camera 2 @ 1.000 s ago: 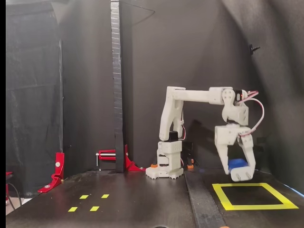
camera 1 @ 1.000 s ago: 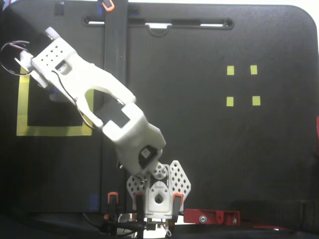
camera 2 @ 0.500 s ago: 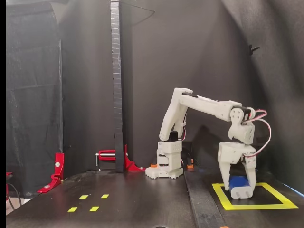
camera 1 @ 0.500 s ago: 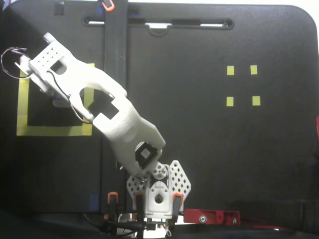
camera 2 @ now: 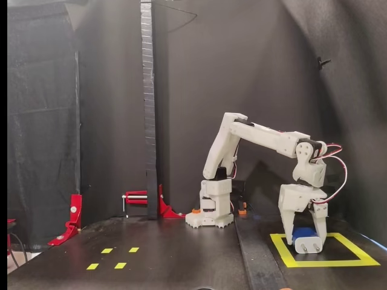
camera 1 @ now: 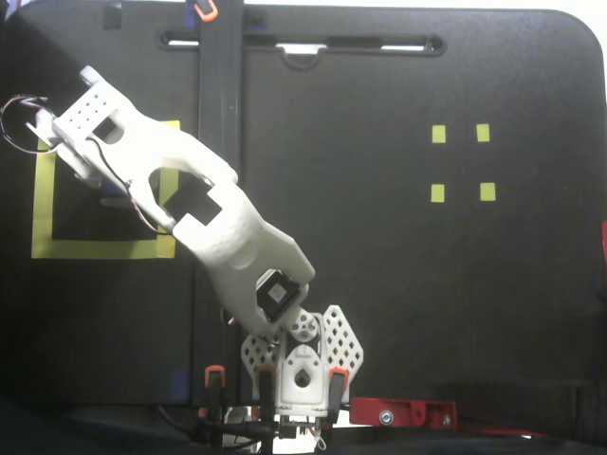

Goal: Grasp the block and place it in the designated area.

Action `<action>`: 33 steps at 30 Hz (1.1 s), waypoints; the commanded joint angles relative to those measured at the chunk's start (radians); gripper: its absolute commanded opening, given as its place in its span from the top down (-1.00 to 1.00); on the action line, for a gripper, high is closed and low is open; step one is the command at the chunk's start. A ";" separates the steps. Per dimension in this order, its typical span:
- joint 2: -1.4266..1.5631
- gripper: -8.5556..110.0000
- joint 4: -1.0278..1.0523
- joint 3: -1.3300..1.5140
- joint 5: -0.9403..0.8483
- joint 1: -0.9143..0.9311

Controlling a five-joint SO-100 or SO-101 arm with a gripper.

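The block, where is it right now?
In a fixed view from the side, the block sits low on the right, between the pincer fingers, inside the yellow tape square. Whether it touches the floor is unclear.

We see a hobby robotics test booth, not a home room. Black cloth walls [camera 2: 254, 72] enclose a black tabletop [camera 1: 398, 284]. A white 3D-printed arm [camera 2: 254, 136] is bolted on, red clamps [camera 2: 145, 199] grip the edge, and yellow tape markers [camera 1: 462, 162] and a yellow tape square [camera 2: 323, 251] mark positions.
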 commanded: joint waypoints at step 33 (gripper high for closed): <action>0.055 0.16 0.038 -0.015 -0.052 0.020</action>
